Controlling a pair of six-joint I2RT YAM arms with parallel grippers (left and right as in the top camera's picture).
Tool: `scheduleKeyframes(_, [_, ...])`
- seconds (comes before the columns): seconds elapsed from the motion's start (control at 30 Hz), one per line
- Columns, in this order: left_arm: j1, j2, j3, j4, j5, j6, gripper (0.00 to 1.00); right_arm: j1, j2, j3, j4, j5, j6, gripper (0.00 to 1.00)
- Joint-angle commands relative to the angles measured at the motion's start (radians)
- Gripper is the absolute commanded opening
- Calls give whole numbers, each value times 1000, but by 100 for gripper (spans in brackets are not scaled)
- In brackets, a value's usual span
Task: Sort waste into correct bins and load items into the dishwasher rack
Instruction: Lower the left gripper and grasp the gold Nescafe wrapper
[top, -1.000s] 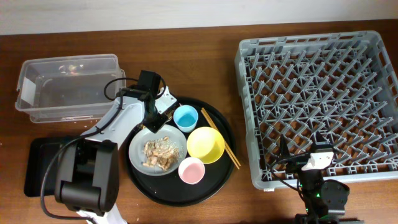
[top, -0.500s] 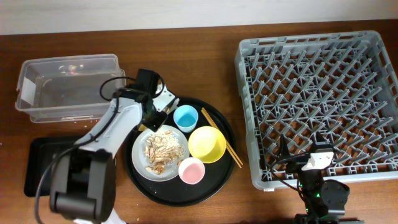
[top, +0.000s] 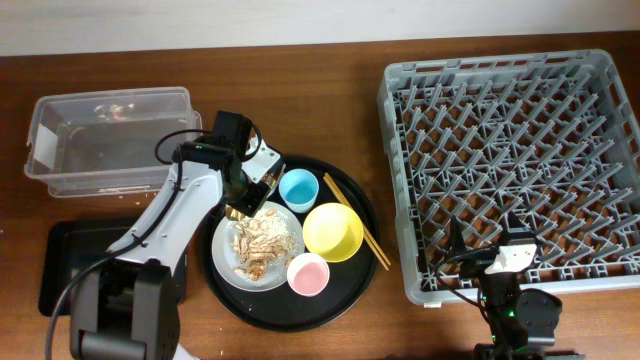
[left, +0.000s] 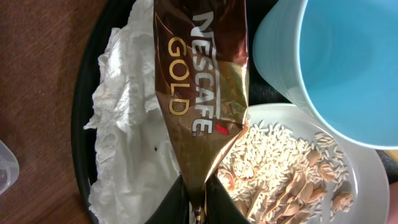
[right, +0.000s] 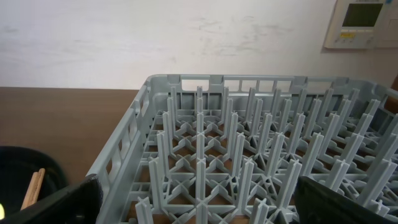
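Nearer plate (top: 224, 258), left claw (left: 198, 206) on wrapper (left: 199, 93)

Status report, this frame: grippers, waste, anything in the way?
Left gripper shut on gold wrapper. Right gripper open, at rack. Napkins and blue cup flank the wrapper.

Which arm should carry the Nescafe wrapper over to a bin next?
Left. The left end effector pinches the gold-brown wrapper over the napkins, close to the clear tub. The right end effector stands open at the rack, across the table from it.
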Motion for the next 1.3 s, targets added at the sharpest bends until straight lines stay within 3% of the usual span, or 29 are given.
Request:
scheduleKeyframes(0.0, [2, -20, 0, -4, 18, -18, 11, 5, -6, -7, -3, 8, -7, 99])
scheduleKeyframes(0.13, [2, -20, 0, 0, 18, -18, 17, 5, -6, -7, -3, 8, -6, 99])
scheduleKeyframes(0.37, [2, -20, 0, -2, 19, -18, 17, 5, -5, -7, -3, 8, -6, 99])
scheduleKeyframes(0.5, [2, -20, 0, -39, 125, -17, 17, 5, -6, -7, -3, 8, -7, 99])
scheduleKeyframes(0.7, [2, -19, -10, -91, 111, -17, 17, 5, -5, -7, -3, 8, -6, 99])
scheduleKeyframes(0.87, [2, -6, -12, -55, 84, -17, 34, 5, -5, -7, -3, 8, -7, 99])
scheduleKeyframes(1.2, [2, -6, -69, 23, 39, -17, 33, 5, -4, -7, -3, 8, -6, 99])
scheduleKeyframes(1.27, [2, -6, -69, 39, 39, -17, 29, 5, -4, -7, -3, 8, -7, 99])
